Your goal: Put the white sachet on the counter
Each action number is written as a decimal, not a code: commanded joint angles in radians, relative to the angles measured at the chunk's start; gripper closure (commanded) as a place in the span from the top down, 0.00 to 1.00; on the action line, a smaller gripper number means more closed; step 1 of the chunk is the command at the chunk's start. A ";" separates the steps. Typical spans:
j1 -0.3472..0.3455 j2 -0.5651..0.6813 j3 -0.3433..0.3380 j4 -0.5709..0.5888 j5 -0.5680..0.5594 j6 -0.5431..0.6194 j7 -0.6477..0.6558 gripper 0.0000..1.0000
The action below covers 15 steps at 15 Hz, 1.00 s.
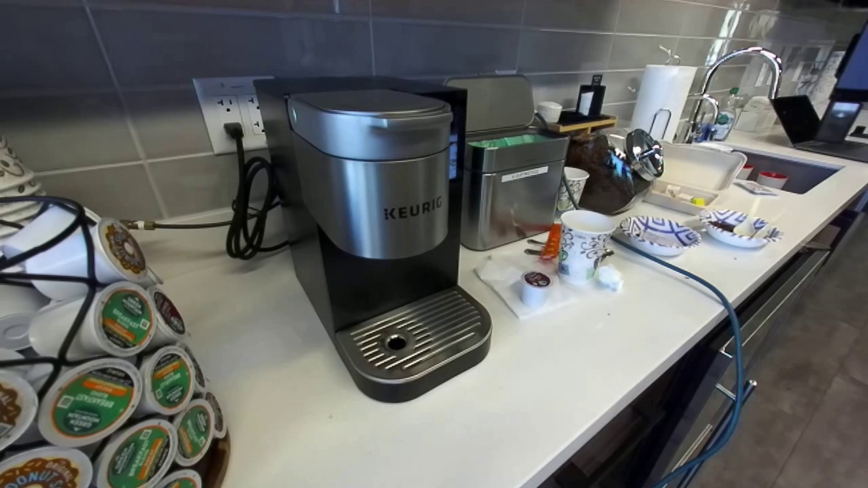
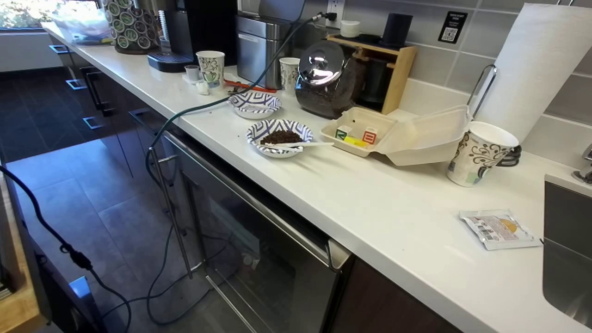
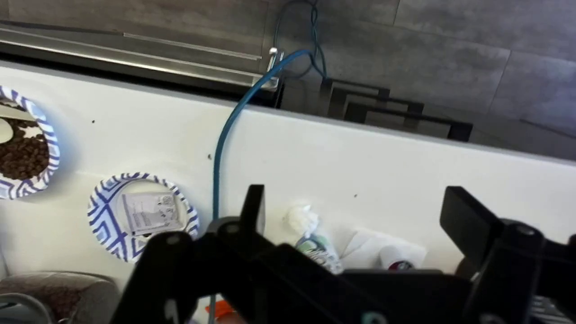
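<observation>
A white sachet (image 3: 153,211) lies flat inside a bowl-like blue-patterned plate (image 3: 101,221), seen in the wrist view. The sachet also shows inside that plate in both exterior views (image 1: 668,239) (image 2: 255,108). The counter (image 1: 420,434) is the long off-white worktop under everything; it also shows in the wrist view (image 3: 382,157). My gripper (image 3: 353,198) is open, with nothing between its fingers, above the counter. In the wrist view the plate is left of my left finger, beyond the blue cable. The gripper is out of both exterior views.
A blue cable (image 3: 217,166) crosses the counter between plate and gripper. A cup (image 1: 584,247), a coffee pod (image 1: 536,288) and the coffee machine (image 1: 380,203) stand nearby. A plate with coffee beans (image 2: 280,153), a food box (image 2: 421,143) and another sachet (image 2: 502,230) lie farther along.
</observation>
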 commanded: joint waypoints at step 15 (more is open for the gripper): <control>-0.134 0.342 -0.227 0.077 0.211 0.294 -0.249 1.00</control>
